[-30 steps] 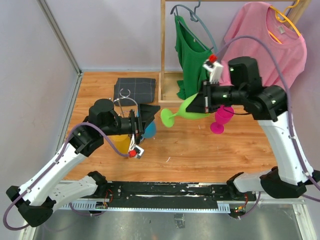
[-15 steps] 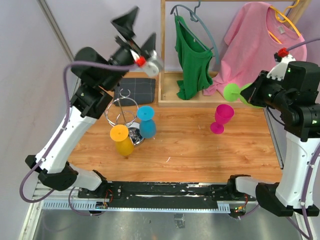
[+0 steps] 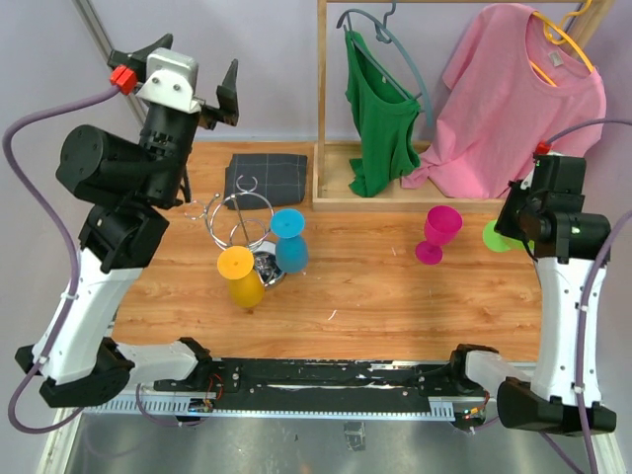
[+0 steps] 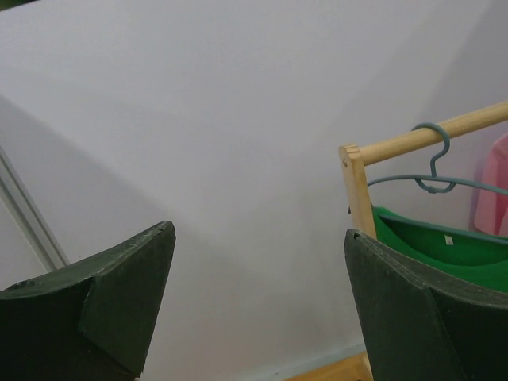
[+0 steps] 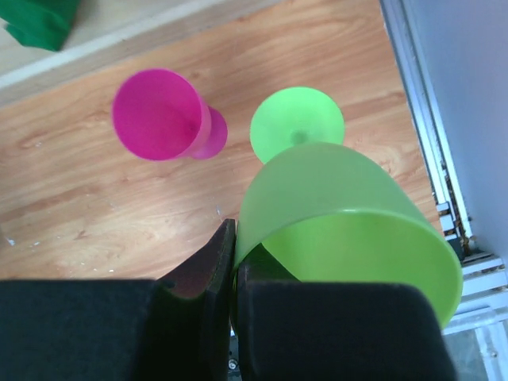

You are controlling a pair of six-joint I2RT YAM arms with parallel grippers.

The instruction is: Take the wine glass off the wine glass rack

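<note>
Here, the right jaws are clamped on the green wine glass (image 5: 349, 214), well apart from the wine glass rack (image 3: 252, 237); its foot is still well above the bench (image 3: 395, 286). Lower vertically; release once seated. Left jaws: apart, idle.

wooden clothes rack (image 3: 320, 89) at the back of the table (image 3: 395, 296), right up by the pale wall (image 3: 276, 69). a green top (image 3: 380, 118) hangs on a grey-blue hanger (image 3: 400, 39) at the rack's left end. next to it is a pink shirt (image 3: 513, 99) on an orange hanger (image 3: 568, 44), and its hem drapes onto the rack's base board. just left of the rack there's a dark folded cloth (image 3: 267, 176) with thin light lines, lying flat on the wood. a black rail (image 3: 346, 375) runs along the near edge, with a grey metal surface (image 3: 296, 444) below it.
</note>
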